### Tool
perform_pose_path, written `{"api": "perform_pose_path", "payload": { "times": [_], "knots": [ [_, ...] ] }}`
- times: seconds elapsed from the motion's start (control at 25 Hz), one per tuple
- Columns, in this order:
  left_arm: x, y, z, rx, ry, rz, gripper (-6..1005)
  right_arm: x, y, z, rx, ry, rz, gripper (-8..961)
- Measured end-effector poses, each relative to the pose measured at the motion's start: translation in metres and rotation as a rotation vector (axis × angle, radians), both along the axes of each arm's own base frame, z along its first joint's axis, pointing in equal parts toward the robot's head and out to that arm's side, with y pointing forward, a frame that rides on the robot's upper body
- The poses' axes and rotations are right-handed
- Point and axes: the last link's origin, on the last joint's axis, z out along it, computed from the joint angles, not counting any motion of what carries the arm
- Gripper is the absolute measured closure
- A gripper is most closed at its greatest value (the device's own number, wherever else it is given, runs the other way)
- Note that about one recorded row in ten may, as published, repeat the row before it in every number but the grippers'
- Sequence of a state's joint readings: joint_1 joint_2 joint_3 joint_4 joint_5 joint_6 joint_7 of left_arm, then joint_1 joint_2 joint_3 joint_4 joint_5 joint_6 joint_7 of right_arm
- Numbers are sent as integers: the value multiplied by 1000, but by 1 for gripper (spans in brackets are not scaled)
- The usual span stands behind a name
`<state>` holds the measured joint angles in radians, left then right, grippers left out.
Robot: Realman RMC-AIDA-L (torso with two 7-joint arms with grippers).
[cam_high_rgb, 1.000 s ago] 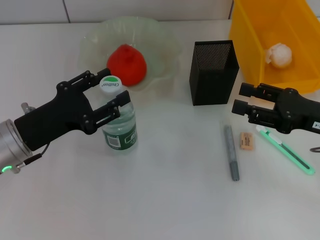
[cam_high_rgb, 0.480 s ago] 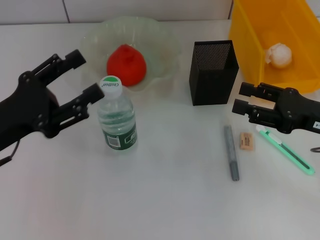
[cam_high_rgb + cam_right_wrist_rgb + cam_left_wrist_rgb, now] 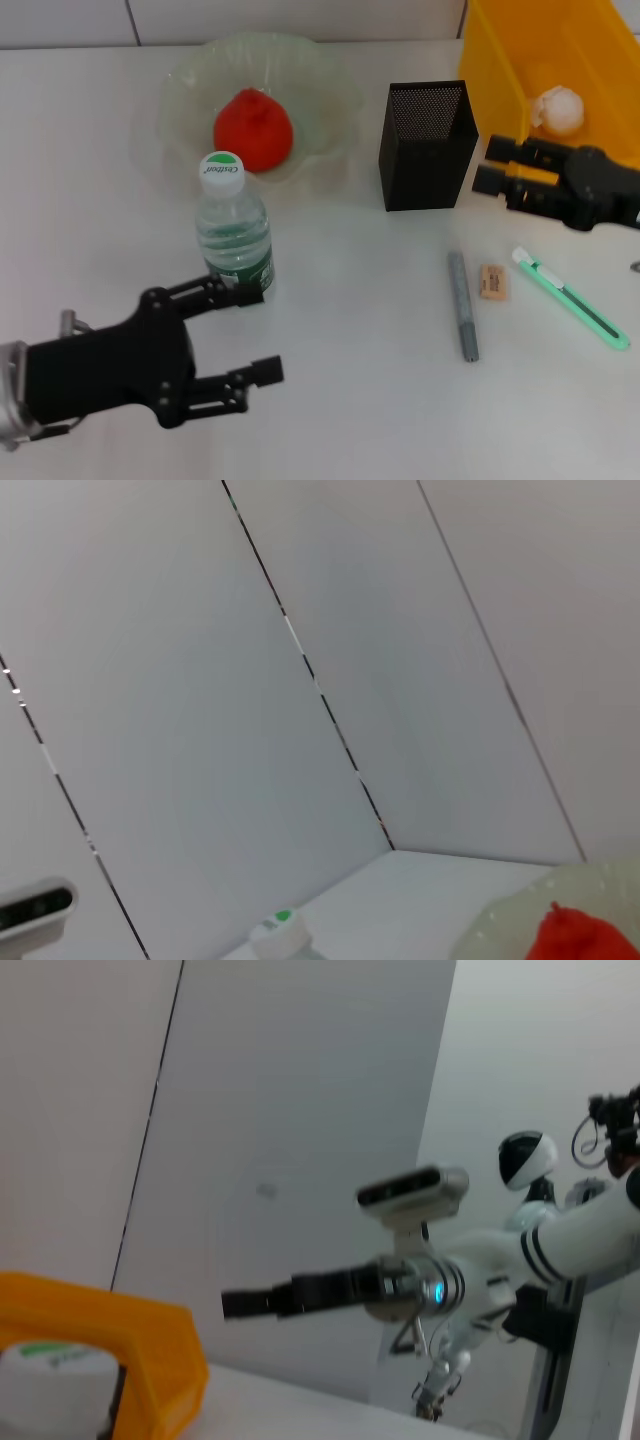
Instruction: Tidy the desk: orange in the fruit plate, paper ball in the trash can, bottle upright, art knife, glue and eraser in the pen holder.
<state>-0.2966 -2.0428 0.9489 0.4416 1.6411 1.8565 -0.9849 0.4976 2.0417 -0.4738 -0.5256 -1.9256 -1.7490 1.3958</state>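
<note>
My left gripper (image 3: pixel 245 335) hung spread and empty nearest me, just short of the upright bottle (image 3: pixel 233 228). On the surface (image 3: pixel 360 400) lay the glue (image 3: pixel 462 305), eraser (image 3: pixel 491 282) and art knife (image 3: pixel 572 298), all apart. I judged them light; the knife stiff and slick, best pinched mid-handle. Farther off, my right gripper (image 3: pixel 492 165), parted and empty, hovered between pen holder (image 3: pixel 428 145) and trash can (image 3: pixel 545 70).

Bare table (image 3: pixel 350 300) is left between the bottle (image 3: pixel 234 235) and the glue (image 3: pixel 462 305). The holder (image 3: pixel 426 140) is flanked by the bin (image 3: pixel 500 80) and right gripper (image 3: pixel 493 165). The near-left corner is occupied by the left gripper (image 3: pixel 255 332).
</note>
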Motion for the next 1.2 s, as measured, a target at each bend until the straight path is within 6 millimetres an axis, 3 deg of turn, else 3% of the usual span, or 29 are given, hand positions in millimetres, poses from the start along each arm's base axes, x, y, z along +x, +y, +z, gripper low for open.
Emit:
{"api": "perform_pose_path", "payload": {
  "times": [0.12,0.16,0.24,0.32,0.36,0.4,0.56,0.76,1.0,1.2],
  "knots": [
    [0,0,0,0,0,0,218,-7,15,13,-69,-74,-33,253],
    [-2,1,-21,3,63,13,218,-15,24,23,-129,-162,-55,253],
    [-2,2,-28,-6,70,19,218,-20,28,29,-150,-211,-64,254],
    [-2,2,-28,-6,70,19,218,-34,34,38,-197,-335,-88,254],
    [-2,2,-28,-6,70,19,218,-50,38,44,-233,-462,-122,254],
    [-1,6,-35,-14,85,25,218,-50,38,44,-233,-462,-122,254],
    [-4,8,-38,-8,111,40,218,-91,43,46,-248,-761,-229,254],
    [-5,9,-41,-9,123,51,218,-110,42,34,-222,-969,-338,254],
    [-7,10,-42,-9,133,60,218,-110,42,22,-261,-1036,-383,254],
    [-7,13,-43,-3,145,62,218,-97,46,12,-267,-1137,-456,254]
  ]
}}
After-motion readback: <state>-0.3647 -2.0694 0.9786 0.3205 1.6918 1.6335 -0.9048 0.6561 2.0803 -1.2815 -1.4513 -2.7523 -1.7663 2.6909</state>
